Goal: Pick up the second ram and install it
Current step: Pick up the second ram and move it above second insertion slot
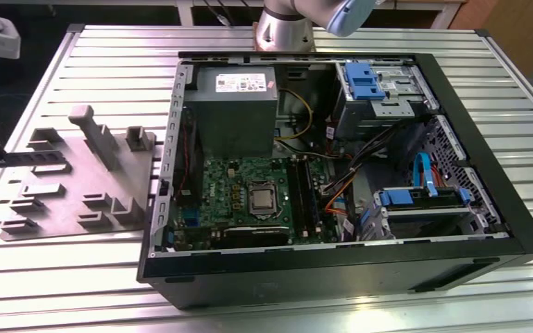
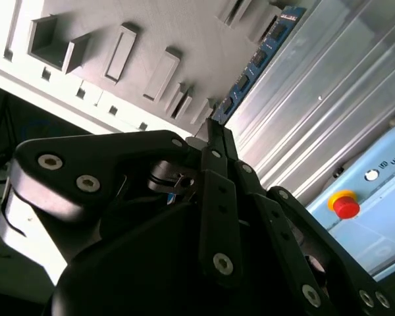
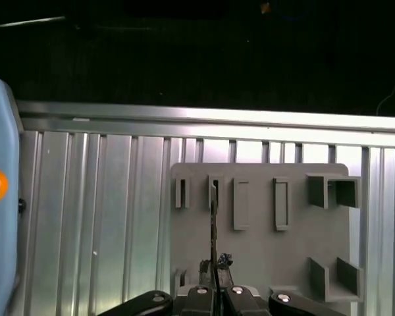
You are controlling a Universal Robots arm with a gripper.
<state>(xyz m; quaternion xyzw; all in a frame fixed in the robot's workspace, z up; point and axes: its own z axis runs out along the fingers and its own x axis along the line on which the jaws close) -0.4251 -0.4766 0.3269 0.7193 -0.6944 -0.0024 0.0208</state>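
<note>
- Your gripper [image 2: 214,135] has its fingers pressed together on one end of the ram [image 2: 258,56]. In the second wrist view the blue strip runs away from the fingertips, along the tray [image 2: 158,26].
- In the first wrist view you see the ram [image 3: 214,224] edge-on, a thin dark line over the tray among its slots.
- In the exterior view the ram [image 1: 30,158] is a dark strip at the frame's left, over the tray and well apart from the case [image 1: 341,270].
- Progress, as I judge it: the grasp is made, so the pick-up is under way. You cannot tell whether the ram is clear of its tray slot.
- The install is not done: the ram is nowhere near the motherboard [image 1: 230,187] at the frame's centre.
</note>
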